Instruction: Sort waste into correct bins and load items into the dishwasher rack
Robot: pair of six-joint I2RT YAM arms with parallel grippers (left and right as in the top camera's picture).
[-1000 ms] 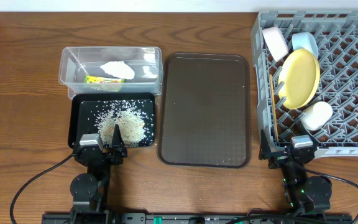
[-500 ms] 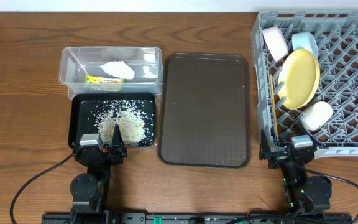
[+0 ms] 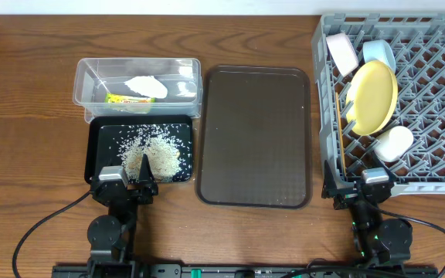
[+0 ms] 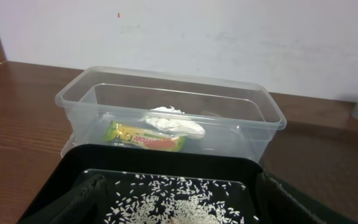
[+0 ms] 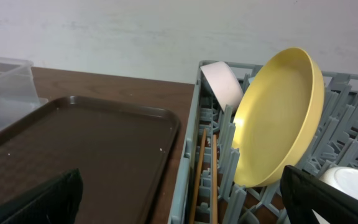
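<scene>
The clear tub (image 3: 83,85) holds the green-and-orange wrapper (image 3: 127,99) and the white tissue (image 3: 146,86); both also show in the left wrist view, wrapper (image 4: 146,137) and tissue (image 4: 174,122). The black tray-bin (image 3: 96,147) holds loose rice (image 3: 151,151). The grey rack (image 3: 439,100) holds the yellow plate (image 3: 372,96), white bowl (image 3: 341,50), light-blue bowl (image 3: 379,52), white cup (image 3: 393,143) and chopsticks (image 3: 340,131). My left gripper (image 3: 129,181) is open and empty at the black bin's near edge. My right gripper (image 3: 364,185) is open and empty at the rack's near left corner.
A large flat brown tray (image 3: 255,135) lies bare between the bins and the rack. The rack reaches the table's right and back edges. A white wall stands behind the table.
</scene>
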